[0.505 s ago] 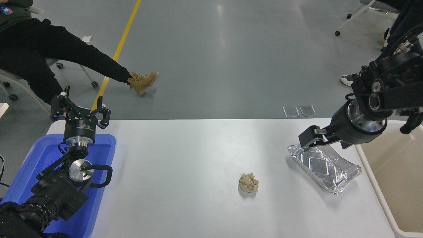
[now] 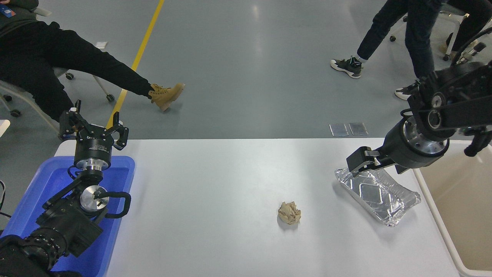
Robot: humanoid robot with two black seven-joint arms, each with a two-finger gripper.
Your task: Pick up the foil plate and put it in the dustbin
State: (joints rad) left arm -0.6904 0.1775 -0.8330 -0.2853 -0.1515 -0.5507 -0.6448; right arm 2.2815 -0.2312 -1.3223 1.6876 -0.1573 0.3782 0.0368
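The foil plate (image 2: 378, 196) is lying flat on the white table (image 2: 215, 215) toward its right side, open side up, turned at a slant so that its long axis is running from upper left to lower right. It is showing shiny silver walls with crinkles, a rolled rim and an embossed base (raised panels are catching the light). Its far left corner is sitting under the tip of the right gripper (image 2: 355, 163); whether they are touching cannot be told. The dustbin (image 2: 424, 192) is standing just beside the plate's right end, cream-beige inside with a white rounded rim, running past the picture's right edge.
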